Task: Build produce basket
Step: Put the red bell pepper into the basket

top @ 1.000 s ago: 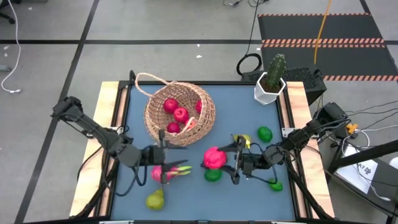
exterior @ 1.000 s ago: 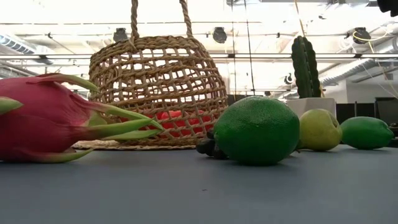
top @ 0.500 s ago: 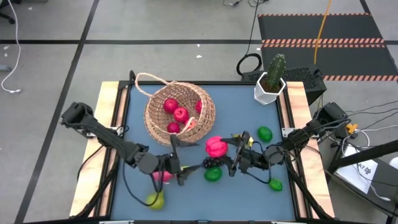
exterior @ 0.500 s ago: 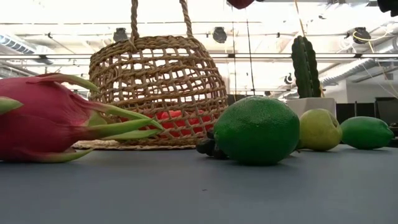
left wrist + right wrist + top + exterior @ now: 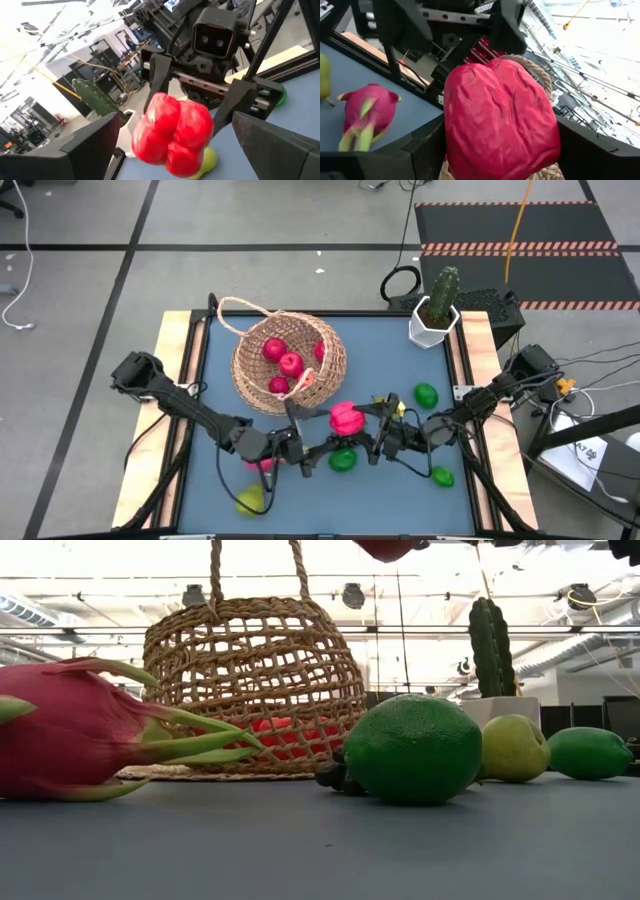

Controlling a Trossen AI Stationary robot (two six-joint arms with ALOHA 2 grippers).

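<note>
- Red, lumpy fruit [image 5: 346, 417] sits clamped between the right gripper [image 5: 362, 430] fingers [image 5: 427, 145], lifted above the counter [image 5: 400, 360].
- The left gripper [image 5: 318, 448] faces it, fingers [image 5: 92, 145] spread wide either side, not touching.
- Below: a lime [image 5: 343, 461] and a dragon fruit [image 5: 80, 730].
- The wicker basket [image 5: 288, 362], holding red fruits, stands just beyond.

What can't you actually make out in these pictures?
- Basket contents: the low view shows only red patches through the weave; the count is unclear.
- Dragon fruit: mostly covered by the left arm in the high view, cut off at the edge in the low view.
- Grapes: mostly hidden behind the lime in the low view.
- Red fruit in the right gripper: only its underside shows at the low view's top edge.
</note>
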